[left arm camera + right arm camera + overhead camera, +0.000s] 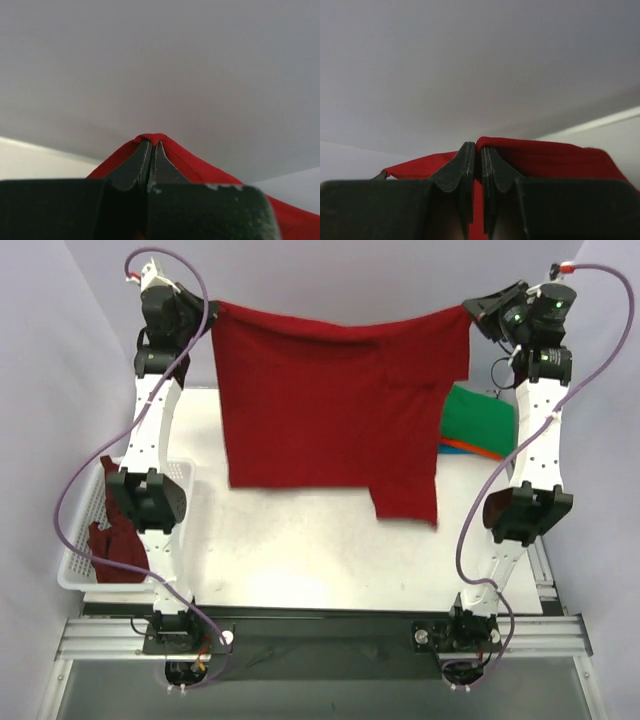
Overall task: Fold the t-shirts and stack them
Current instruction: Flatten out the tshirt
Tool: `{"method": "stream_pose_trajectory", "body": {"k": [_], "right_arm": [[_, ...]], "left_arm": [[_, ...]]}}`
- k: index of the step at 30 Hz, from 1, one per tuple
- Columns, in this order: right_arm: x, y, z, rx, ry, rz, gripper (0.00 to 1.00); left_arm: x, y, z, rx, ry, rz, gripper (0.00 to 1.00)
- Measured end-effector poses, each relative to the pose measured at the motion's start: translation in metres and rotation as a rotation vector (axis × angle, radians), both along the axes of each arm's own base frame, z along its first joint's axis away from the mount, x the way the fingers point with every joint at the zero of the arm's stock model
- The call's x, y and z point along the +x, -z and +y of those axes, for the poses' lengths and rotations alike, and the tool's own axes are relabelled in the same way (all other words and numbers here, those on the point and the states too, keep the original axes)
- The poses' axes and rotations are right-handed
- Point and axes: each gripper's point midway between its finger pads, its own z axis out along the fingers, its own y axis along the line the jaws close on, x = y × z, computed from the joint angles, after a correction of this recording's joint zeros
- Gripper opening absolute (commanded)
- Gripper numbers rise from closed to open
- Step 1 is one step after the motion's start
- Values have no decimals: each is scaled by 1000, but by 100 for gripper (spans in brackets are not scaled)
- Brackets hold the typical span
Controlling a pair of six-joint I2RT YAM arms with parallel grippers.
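A bright red t-shirt (pixel 330 410) hangs spread in the air above the table, stretched between both grippers. My left gripper (pixel 208 312) is shut on its top left corner; the left wrist view shows red cloth (pixel 200 167) pinched over my closed gripper (pixel 152 145). My right gripper (pixel 478 308) is shut on its top right corner; the right wrist view shows red cloth (pixel 555 157) clamped at my gripper (pixel 476 147). A darker maroon shirt (pixel 112 545) lies crumpled in the basket. Folded green (pixel 480 418), orange (pixel 462 447) and blue shirts are stacked at the right, behind the red shirt.
A white mesh basket (pixel 75 565) stands at the table's left edge beside the left arm. The white table (pixel 300 550) lies under the hanging shirt. Grey walls enclose the back and sides.
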Motion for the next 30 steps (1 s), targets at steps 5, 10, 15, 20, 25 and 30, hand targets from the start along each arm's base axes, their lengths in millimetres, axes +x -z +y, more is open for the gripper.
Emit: {"method": "stream_pose_trajectory", "body": {"k": [5,10,15,20,25,30], "right_arm": [[8,-34,-25,19,50,-124,0],[-25,-42,-49,42,92,-146,0],[-56,12,-46,80,76,-36,0],[-85,157,-49,130,94,273,0],[-144,307,-37,161,106,650,2],[-189,370,-35,130,136,822,5]], "left_arm": [[14,-44,10,-62,60,-135,0],[-16,-72,38,-87,68,-199,0],[-56,-32,33,-116,97,-135,0],[-91,77,29,-153,89,56,0],[-136,213,28,-180,52,336,0],[-195,302,19,-169,14,533,0]]}}
